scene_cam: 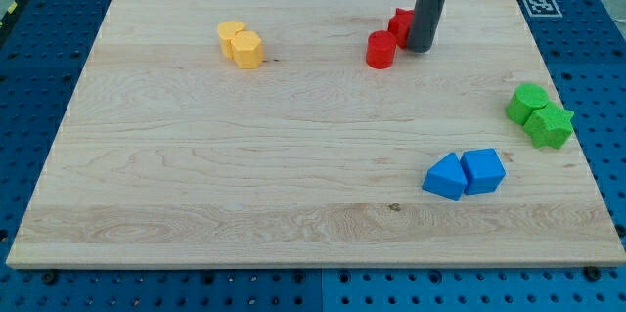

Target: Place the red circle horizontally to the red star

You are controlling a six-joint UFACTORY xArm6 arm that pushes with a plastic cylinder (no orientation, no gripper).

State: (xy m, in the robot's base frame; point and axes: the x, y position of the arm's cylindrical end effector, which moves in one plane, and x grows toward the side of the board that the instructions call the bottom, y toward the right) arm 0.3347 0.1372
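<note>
The red circle [380,49] stands on the wooden board near the view's top, right of centre. The red star [400,24] sits just up and right of it, partly hidden behind my dark rod. My tip [421,49] rests on the board right beside the red circle's right side and just below the red star. The circle and star are close together, nearly touching.
Two yellow blocks [241,44] sit together at the top left. A green circle [528,102] and green star [549,125] sit at the right edge. Two blue blocks [464,174] lie at the lower right. The board's [196,175] edges border a blue pegboard table.
</note>
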